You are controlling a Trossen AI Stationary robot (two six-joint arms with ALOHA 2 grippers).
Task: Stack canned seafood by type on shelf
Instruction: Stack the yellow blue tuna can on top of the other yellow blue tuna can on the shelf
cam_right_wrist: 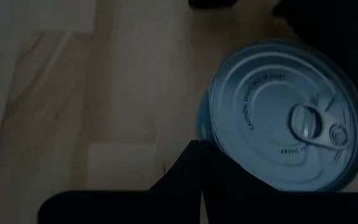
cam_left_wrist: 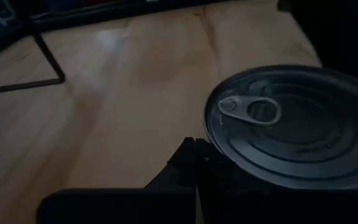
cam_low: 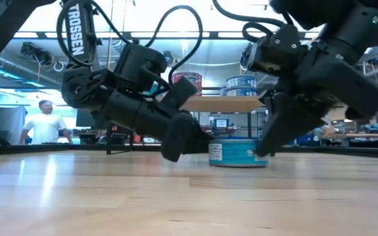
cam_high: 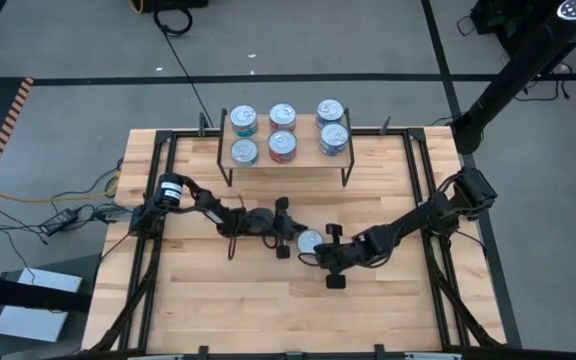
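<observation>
One teal-labelled can (cam_high: pixel 309 241) stands upright on the tabletop in front of the shelf, silver lid with pull tab up (cam_left_wrist: pixel 291 124) (cam_right_wrist: pixel 284 118). My left gripper (cam_high: pixel 283 229) is shut just left of it, and my right gripper (cam_high: pixel 334 257) is shut just right of it. The can sits between the two grippers, not between the fingers of either. In the low view a dark finger flanks each side of the can (cam_low: pixel 238 152). The light-wood shelf (cam_high: pixel 286 170) on black legs holds several cans in two rows (cam_high: pixel 282 146). My left gripper's near finger (cam_high: pixel 284 251) stands against the can's left side (cam_low: pixel 211 152), coming in low from the table's left; whether it touches, I cannot tell. My right gripper's far finger (cam_high: pixel 333 233) stands against the can's right side (cam_low: pixel 265 152), slanting down from the right; whether it touches, I cannot tell.
Black frame rails run along the table's left and right sides (cam_high: pixel 153 270) (cam_high: pixel 438 270). Cables lie off the table's left edge (cam_high: pixel 78 210). A person in a white shirt stands far behind the table (cam_low: pixel 44 126). Bare wood spreads toward the near edge (cam_high: pixel 268 315).
</observation>
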